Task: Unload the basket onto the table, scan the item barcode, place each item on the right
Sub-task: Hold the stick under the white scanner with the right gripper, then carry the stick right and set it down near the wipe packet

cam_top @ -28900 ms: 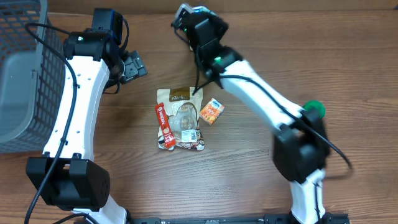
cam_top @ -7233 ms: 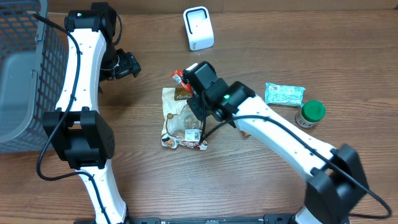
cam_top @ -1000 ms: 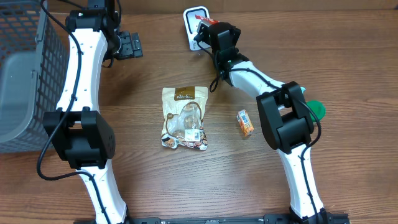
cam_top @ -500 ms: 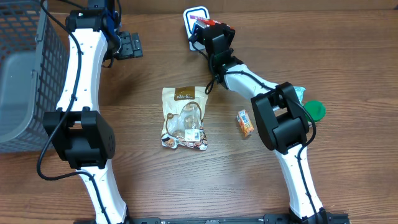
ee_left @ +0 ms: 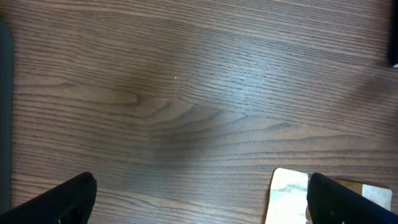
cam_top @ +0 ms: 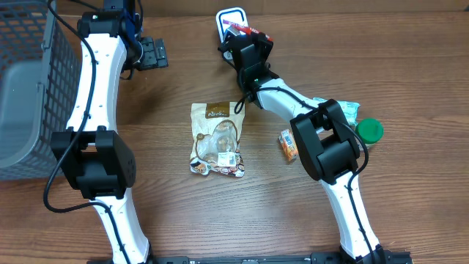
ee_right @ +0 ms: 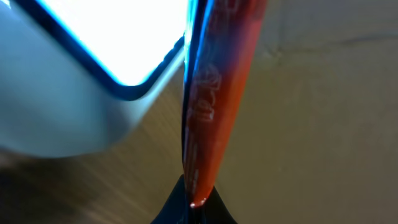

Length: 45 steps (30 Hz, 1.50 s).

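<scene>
- The red stick packet (ee_right: 214,93) stands edge-on, its lower end clamped between the fingers of my right gripper (ee_right: 194,208).
- Its upper part sits just beside the lit window of the white scanner (ee_right: 93,74); I cannot tell whether they touch.
- My left gripper (ee_left: 202,202) hovers over the wooden table (ee_left: 186,93), fingers wide apart and holding nothing, with a snack bag (ee_left: 289,193) corner near one finger.

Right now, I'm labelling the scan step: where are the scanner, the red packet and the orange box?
scanner (cam_top: 229,16), overhead view, its lit window
red packet (ee_right: 217,93), right wrist view, middle of its edge-on body
orange box (cam_top: 286,144), overhead view, its top face
</scene>
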Available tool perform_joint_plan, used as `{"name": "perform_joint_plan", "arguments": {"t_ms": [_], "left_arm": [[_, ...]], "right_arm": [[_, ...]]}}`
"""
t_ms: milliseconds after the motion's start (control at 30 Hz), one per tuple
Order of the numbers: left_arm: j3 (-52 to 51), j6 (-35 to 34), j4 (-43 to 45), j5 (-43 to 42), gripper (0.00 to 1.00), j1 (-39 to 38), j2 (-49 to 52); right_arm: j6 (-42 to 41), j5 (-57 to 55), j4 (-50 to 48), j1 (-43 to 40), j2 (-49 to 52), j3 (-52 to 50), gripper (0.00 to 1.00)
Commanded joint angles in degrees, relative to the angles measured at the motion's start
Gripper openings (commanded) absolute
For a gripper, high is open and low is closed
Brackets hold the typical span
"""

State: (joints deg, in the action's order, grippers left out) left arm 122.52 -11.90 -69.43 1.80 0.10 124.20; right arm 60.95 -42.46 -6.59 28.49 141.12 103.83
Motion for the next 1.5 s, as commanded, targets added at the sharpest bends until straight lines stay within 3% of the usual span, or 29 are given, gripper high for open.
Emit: {"name": "perform_joint_plan", "arguments": {"t_ms": [0, 133, 333, 467, 633, 767, 933, 1167, 1467], "left_arm": [[0.96, -0.52, 0.07, 0.5, 1.0, -0.09, -0.9], [0.96, -0.55, 0.07, 0.5, 1.0, -0.09, -0.9], [0.96, -0.55, 0.07, 0.52, 0.99, -0.07, -0.9], [0.96, -0.52, 0.07, 0.52, 1.0, -0.09, -0.9], [0.96, -0.52, 0.07, 0.5, 1.0, -0.07, -0.9], [0.96, -0.52, 0.07, 0.5, 1.0, -0.09, -0.9], [0.96, -0.55, 0.07, 0.5, 1.0, -0.07, -0.9], [0.96, -0.55, 0.07, 0.5, 1.0, -0.09, -0.9], [0.96, -0.52, 0.07, 0.52, 0.99, -0.07, -0.9]], "right_arm": [[-10.12, 2.8, 5.81, 1.36, -10.71, 1.14, 0.03], [-20.9, 7.06, 16.15, 1.33, -20.9, 1.14, 0.03], [-35.58, 12.39, 40.89, 1.01, -34.58, 1.14, 0.03], [-45.64, 26.36, 62.71, -0.48, -42.64, 1.14, 0.03], [-47.58, 49.27, 79.69, -9.27, -43.43, -1.16, 0.04], [-47.71, 55.89, 79.32, -16.57, -43.36, -9.25, 0.04], [-48.92, 58.45, 67.32, -23.47, -43.36, -24.24, 0.04], [-48.98, 57.83, 53.7, -23.89, -43.28, -36.52, 0.05], [-48.98, 53.86, 46.64, -23.87, -43.28, -43.19, 0.08]]}}
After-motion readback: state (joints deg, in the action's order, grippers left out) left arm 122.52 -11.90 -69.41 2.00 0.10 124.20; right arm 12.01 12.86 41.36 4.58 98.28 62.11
